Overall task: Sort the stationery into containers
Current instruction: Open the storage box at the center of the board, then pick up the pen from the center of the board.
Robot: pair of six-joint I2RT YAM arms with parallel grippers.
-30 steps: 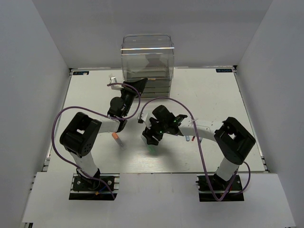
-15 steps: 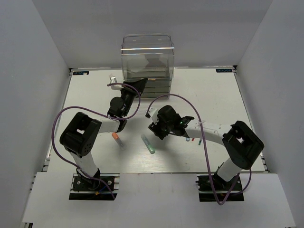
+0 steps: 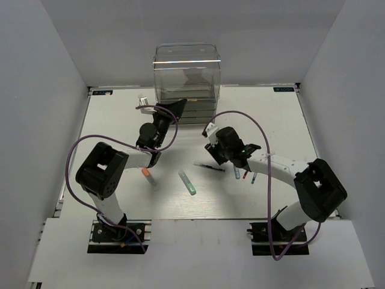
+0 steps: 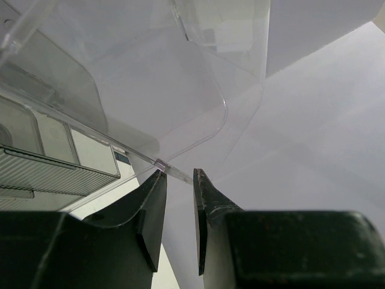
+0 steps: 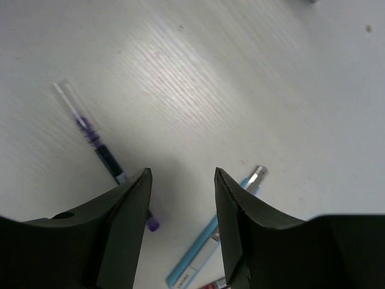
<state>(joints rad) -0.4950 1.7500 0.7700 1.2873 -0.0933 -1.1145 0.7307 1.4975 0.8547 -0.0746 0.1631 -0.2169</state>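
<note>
Right gripper [image 5: 182,173], jaws apart and empty over dark pen [image 5: 96,144] and light blue pen [image 5: 207,247], so I may catch both; left gripper [image 4: 178,174] jaws nearly together at drawer lip [image 4: 120,147], and I cannot tell if they hold it, so it may slip.

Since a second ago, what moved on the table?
The right arm swung right and back toward the drawer unit, uncovering the green-tipped pen. Its fingers are open and empty. The left arm and the other pens stayed put.
</note>
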